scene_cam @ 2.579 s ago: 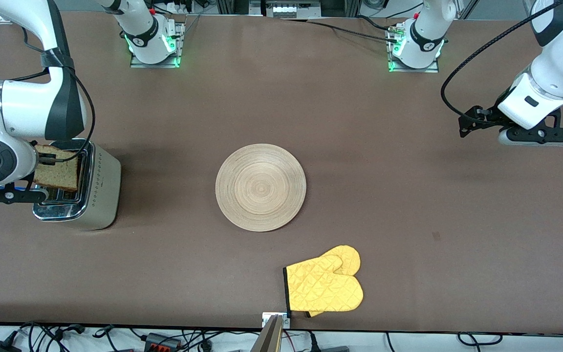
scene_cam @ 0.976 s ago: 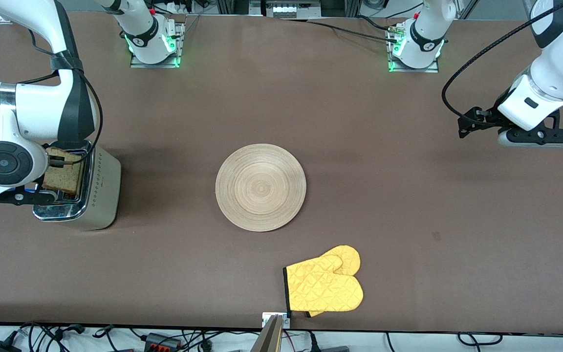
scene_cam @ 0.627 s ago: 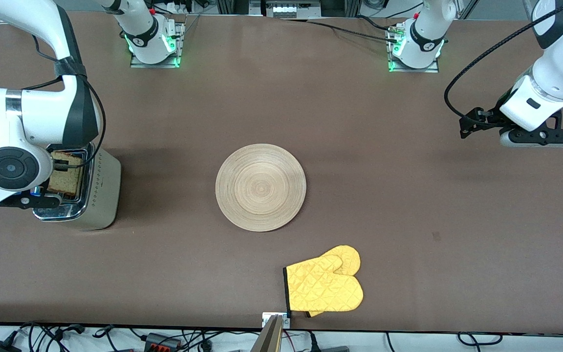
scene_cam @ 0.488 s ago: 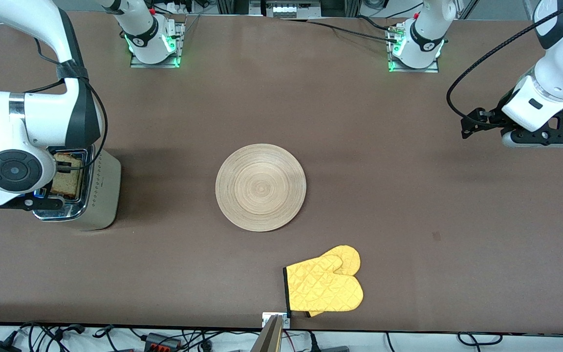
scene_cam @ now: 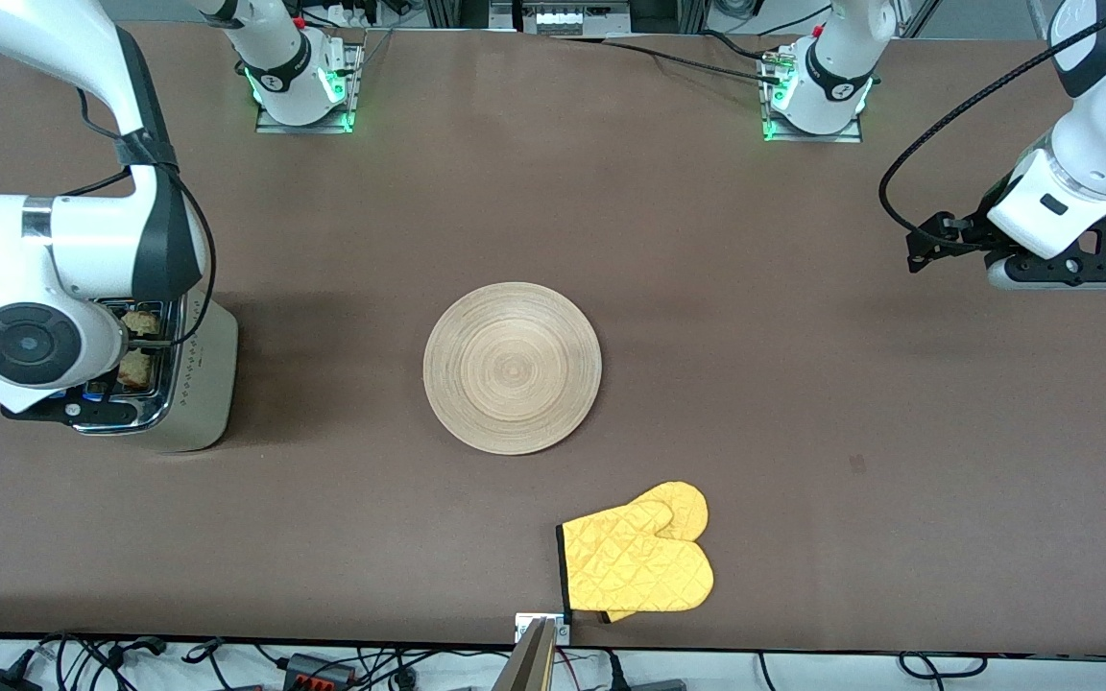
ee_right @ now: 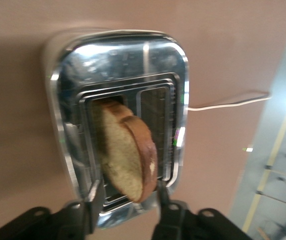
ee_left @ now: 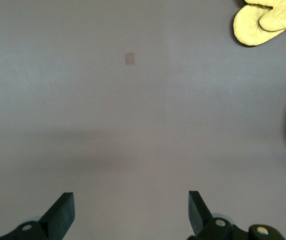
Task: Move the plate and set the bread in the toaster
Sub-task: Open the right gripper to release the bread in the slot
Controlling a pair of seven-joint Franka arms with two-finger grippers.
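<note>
The silver toaster (scene_cam: 203, 374) stands at the right arm's end of the table. The bread (scene_cam: 137, 323) sits partly down in one slot, leaning. My right gripper (scene_cam: 142, 341) is right over the toaster, mostly hidden under its wrist. In the right wrist view the bread (ee_right: 125, 155) leans in the toaster's (ee_right: 118, 55) slot between the fingers of my right gripper (ee_right: 126, 194), with a gap at one finger, so it is open. The wooden plate (scene_cam: 512, 368) lies bare at the table's middle. My left gripper (scene_cam: 1057, 272) (ee_left: 130, 196) is open and empty over bare table at the left arm's end.
A yellow oven mitt (scene_cam: 637, 559) lies nearer to the front camera than the plate, close to the table's front edge; it also shows in the left wrist view (ee_left: 268, 20). The toaster's white cord (ee_right: 228, 102) trails off toward the table's end.
My right arm came down and the bread went from above the toaster into its slot. The fingers have loosened from it. The left arm barely drifted.
</note>
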